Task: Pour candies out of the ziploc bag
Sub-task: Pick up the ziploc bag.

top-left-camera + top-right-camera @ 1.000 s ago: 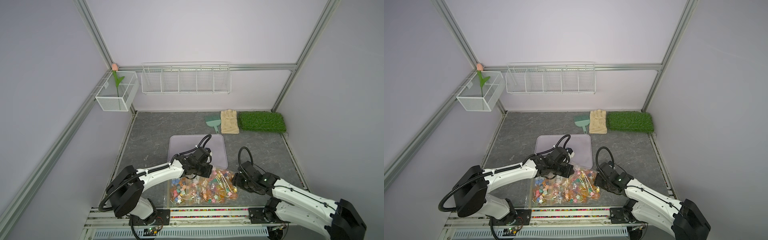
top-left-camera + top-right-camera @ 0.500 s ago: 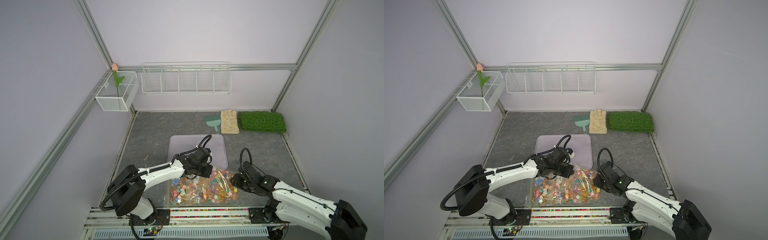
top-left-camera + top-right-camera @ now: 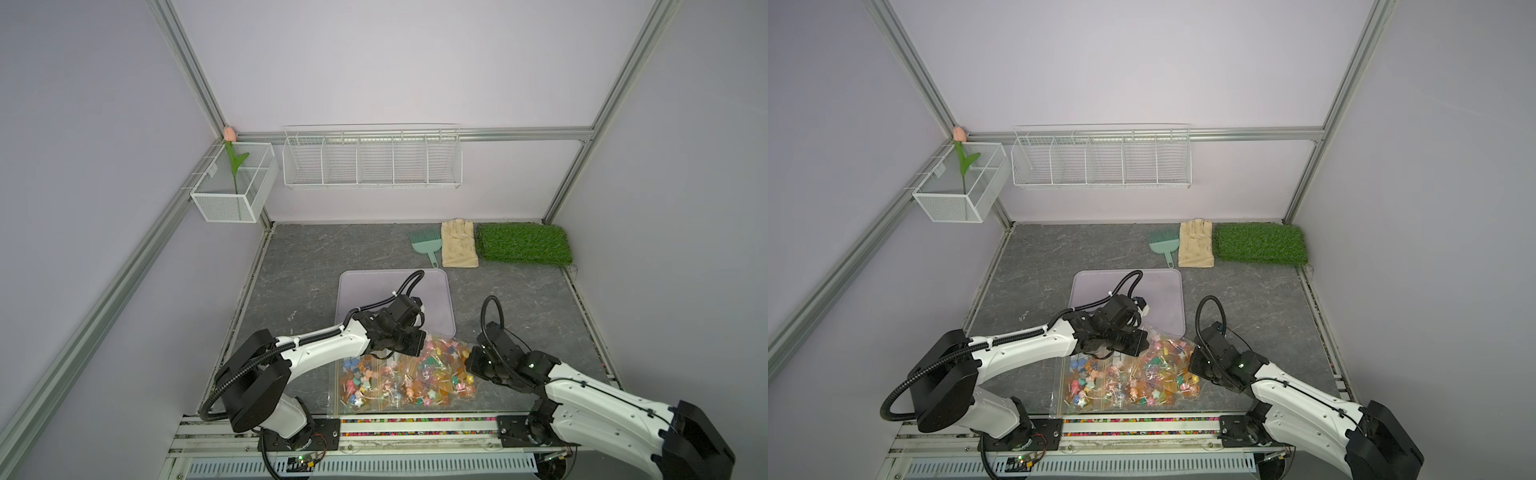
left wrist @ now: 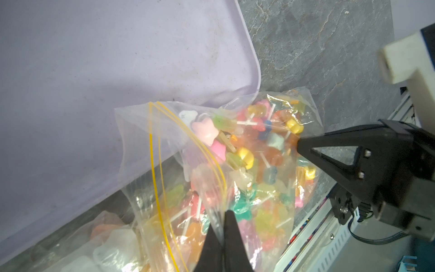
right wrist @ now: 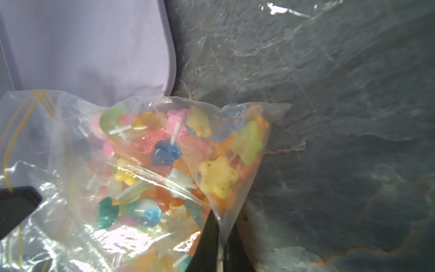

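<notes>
By the tray (image 3: 395, 286), left hand (image 4: 222, 223) and right hand (image 5: 219, 223) pinch a clear ziploc bag (image 3: 436, 374) of multicoloured candies (image 5: 217, 175).

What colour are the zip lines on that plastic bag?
Yellow zip lines, clearest in the left wrist view.

Your left arm (image 3: 324, 343) reaches low and forward, and your left gripper (image 4: 223, 223) is pinched tight on the ziploc bag (image 4: 141, 131) film beside its yellow zip line. Your right arm (image 3: 590, 399) comes in from the bag's opposite side, with your right gripper (image 5: 217, 223) clamped on that edge.
</notes>
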Controlling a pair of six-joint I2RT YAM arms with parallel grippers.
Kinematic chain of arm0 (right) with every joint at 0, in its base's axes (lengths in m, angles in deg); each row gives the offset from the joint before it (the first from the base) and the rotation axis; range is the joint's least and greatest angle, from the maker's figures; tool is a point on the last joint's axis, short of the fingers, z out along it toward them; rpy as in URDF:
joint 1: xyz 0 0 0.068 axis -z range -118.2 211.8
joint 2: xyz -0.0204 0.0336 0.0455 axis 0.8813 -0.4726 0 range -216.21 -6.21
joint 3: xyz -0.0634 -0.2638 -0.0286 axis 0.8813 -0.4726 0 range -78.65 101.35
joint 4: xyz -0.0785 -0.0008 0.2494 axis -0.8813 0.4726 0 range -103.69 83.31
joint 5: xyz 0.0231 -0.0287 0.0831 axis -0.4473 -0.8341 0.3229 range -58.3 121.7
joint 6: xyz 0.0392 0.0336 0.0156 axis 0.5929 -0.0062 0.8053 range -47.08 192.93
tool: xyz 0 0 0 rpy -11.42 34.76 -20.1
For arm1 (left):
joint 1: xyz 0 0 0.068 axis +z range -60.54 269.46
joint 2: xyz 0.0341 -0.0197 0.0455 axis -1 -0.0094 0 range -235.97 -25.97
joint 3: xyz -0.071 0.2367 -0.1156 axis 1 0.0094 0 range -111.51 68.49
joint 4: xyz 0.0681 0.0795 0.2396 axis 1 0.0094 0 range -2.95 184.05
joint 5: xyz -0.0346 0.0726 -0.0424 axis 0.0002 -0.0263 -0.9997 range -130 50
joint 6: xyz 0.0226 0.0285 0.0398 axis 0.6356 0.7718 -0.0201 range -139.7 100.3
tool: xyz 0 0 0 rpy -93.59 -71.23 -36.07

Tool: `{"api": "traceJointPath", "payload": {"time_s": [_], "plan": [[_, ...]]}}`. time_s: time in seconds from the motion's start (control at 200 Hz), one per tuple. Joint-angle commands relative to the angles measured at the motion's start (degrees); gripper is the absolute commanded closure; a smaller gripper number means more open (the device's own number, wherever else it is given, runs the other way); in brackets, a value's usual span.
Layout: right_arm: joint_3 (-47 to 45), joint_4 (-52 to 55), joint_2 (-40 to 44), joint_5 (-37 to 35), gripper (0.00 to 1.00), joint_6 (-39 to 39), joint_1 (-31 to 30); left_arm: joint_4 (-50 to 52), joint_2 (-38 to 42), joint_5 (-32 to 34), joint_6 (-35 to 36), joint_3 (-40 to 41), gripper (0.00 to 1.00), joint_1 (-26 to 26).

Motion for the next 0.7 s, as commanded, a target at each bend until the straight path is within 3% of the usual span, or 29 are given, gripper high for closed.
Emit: {"api": "traceJointPath", "payload": {"time_s": [0.0,0.335,0.695], "plan": [[1.3,3.7,2.1,-1.4,0.94,-0.5,0.3,0.0,-0.5,1.0,-0.8,-1.7,1.00,-0.3],[7.3,10.5,4.5,-3.5,0.93,-3.1,0.5,1.4,0.4,3.7,-0.5,-3.7,1.00,-0.3],[16.1,14.4,0.3,-3.0,0.93,-7.4,4.3,4.4,1.9,8.5,-0.4,-7.3,1.00,0.3]]}}
